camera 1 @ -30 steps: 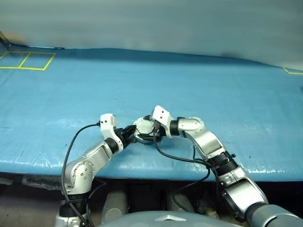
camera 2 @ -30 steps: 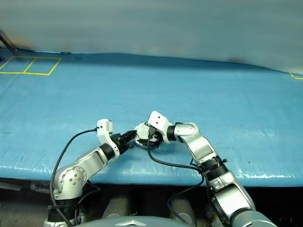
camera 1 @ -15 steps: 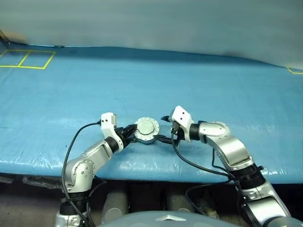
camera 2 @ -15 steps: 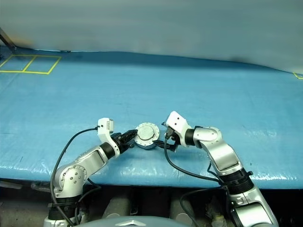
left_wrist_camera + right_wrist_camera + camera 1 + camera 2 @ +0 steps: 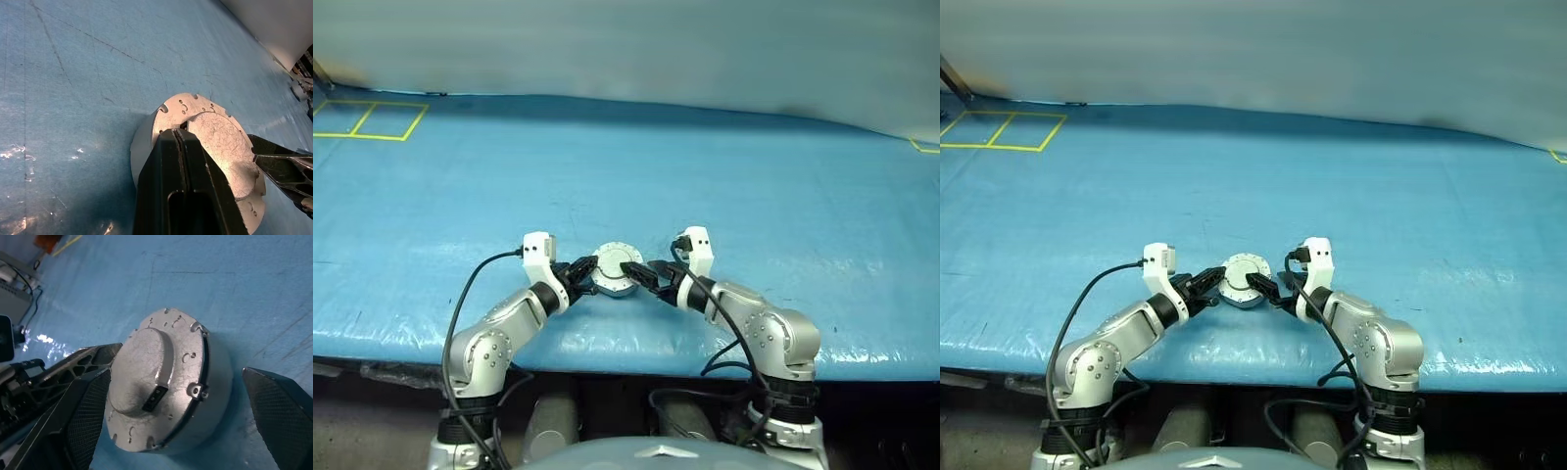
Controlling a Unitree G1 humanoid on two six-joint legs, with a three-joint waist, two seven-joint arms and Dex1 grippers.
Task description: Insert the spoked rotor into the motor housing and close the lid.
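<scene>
Right hand (image 5: 640, 274) withdrawn rightward; lid (image 5: 616, 263) now uncovered.

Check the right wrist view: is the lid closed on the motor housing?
Yes, the lid sits flat on the motor housing, plain outer face up.

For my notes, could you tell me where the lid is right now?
In the left eye view the lid sits closed on the motor housing, near the blue table's front edge, between the left pincer and the right pincer.
</scene>
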